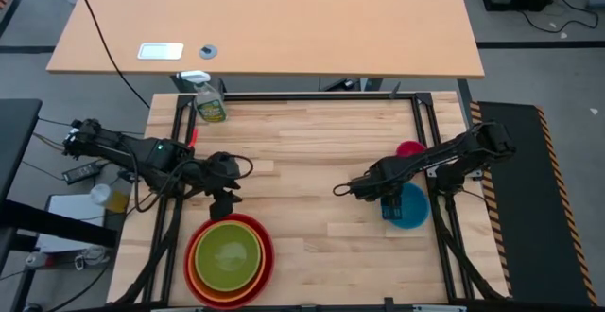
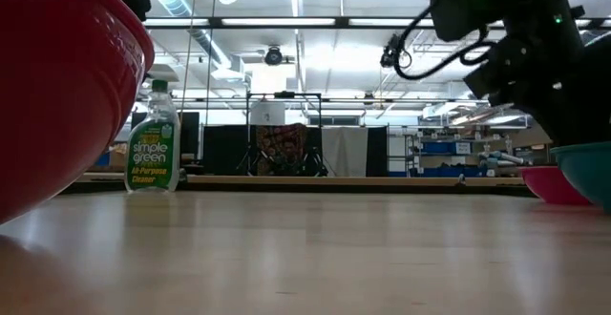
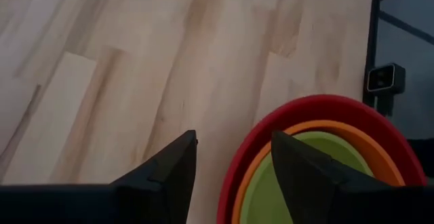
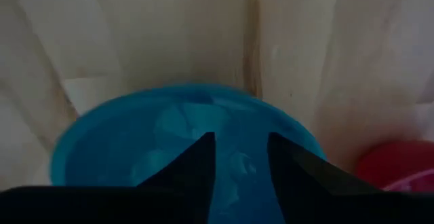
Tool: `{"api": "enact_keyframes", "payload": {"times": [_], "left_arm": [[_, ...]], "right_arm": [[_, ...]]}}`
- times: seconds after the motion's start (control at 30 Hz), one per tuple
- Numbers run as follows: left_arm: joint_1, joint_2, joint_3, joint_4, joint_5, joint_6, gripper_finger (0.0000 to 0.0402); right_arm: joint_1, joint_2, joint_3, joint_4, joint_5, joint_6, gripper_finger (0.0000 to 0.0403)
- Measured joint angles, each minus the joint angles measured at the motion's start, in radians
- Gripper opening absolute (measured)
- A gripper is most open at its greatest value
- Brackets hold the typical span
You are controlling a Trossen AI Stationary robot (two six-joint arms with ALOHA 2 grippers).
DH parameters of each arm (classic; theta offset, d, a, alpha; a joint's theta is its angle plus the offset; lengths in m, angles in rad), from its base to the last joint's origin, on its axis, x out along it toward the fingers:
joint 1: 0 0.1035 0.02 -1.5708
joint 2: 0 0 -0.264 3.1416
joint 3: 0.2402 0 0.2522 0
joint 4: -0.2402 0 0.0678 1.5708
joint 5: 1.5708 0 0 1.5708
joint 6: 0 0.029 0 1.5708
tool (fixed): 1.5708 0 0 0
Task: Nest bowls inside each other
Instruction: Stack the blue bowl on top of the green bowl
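A lime green bowl [image 1: 228,255] sits inside an orange bowl [image 3: 325,125], which sits inside a red bowl [image 1: 267,246], near the table's front left. My left gripper [image 1: 224,201] hangs open just beyond the stack's far rim, with nothing between its fingers [image 3: 178,163]. At the right, a blue bowl [image 1: 416,213] stands on the table. A pink bowl [image 1: 410,148] stands just beyond it. My right gripper [image 4: 241,142] points down over the blue bowl's left half, and a gap shows between its fingers. My right gripper points down into the blue bowl [image 4: 135,142], with both fingertips over its inside. The gripper body hides the near rim, so I cannot tell whether the fingers touch the bowl. The bowl stands upright on the table.
A spray bottle [image 1: 210,104] stands at the table's far left corner. Black frame rails [image 1: 421,123] run along the table's sides. Bare wood lies between the two groups of bowls. A second table [image 1: 284,19] stands beyond the far edge.
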Motion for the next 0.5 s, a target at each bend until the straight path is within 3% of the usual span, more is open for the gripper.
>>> {"api": "enact_keyframes", "payload": {"times": [0.2, 0.5], "left_arm": [[0.0, 0.0, 0.0, 0.001, 0.036, 0.022, 0.0192], [-0.001, 0.0, 0.0, 0.002, 0.045, 0.044, 0.0192]], "right_arm": [[0.009, 0.0, 0.076, -0.055, -0.001, -0.053, 0.0147], [-0.005, 0.0, 0.039, -0.013, 0.103, -0.383, 0.0188]]}}
